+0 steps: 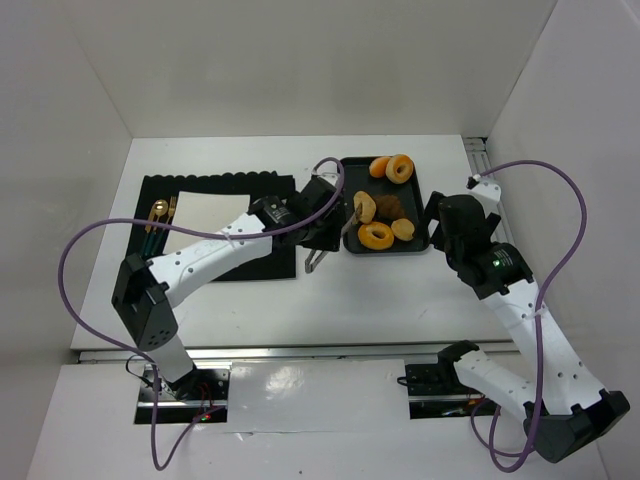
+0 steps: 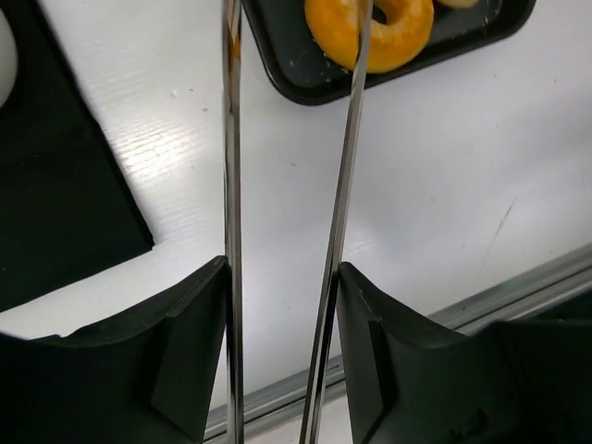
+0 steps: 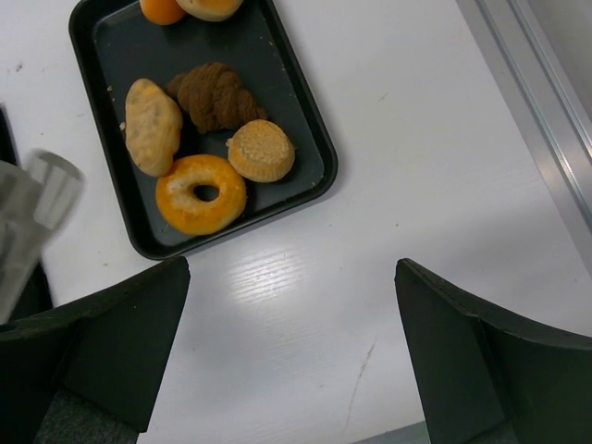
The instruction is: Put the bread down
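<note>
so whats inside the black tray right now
A ring donut, an oval bun, a dark twisted pastry, a small round cake, another ring and a smooth orange piece. The tongs hide a strip of the tray's edge.

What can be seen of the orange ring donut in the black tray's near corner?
The ring donut is golden-orange, with a smooth baked crust and a small dark hole. It lies flat, whole, in the black tray's near corner, close against an oval bun and a round bun. Nothing grips it. In the left wrist view one arm of the metal tongs crosses before it; contact cannot be told.
</note>
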{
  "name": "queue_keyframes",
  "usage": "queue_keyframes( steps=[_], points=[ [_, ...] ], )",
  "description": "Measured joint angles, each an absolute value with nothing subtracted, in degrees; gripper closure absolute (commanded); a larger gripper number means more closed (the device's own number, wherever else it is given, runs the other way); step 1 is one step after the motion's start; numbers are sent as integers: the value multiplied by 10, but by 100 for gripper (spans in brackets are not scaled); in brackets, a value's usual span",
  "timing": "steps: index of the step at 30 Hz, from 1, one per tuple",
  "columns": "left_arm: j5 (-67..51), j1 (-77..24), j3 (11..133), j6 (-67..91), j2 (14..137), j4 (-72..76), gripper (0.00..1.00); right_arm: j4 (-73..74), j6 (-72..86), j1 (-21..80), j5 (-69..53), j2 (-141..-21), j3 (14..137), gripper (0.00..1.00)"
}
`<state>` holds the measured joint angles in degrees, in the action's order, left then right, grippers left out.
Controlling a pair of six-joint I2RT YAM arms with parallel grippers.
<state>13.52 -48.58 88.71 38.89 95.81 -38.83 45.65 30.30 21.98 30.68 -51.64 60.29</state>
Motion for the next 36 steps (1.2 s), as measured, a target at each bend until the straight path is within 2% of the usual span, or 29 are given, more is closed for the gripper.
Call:
queue_keyframes(
  steps=[15,33,36],
  points=[
    [59,-486,898,397,992,-370,40,456,301,220,306,-515,603,1],
    [44,-484,915,470,1091,-331,36,456,301,220,306,-509,603,1],
    [29,-477,915,474,1099,-326,47,456,300,220,306,-509,603,1]
  ],
)
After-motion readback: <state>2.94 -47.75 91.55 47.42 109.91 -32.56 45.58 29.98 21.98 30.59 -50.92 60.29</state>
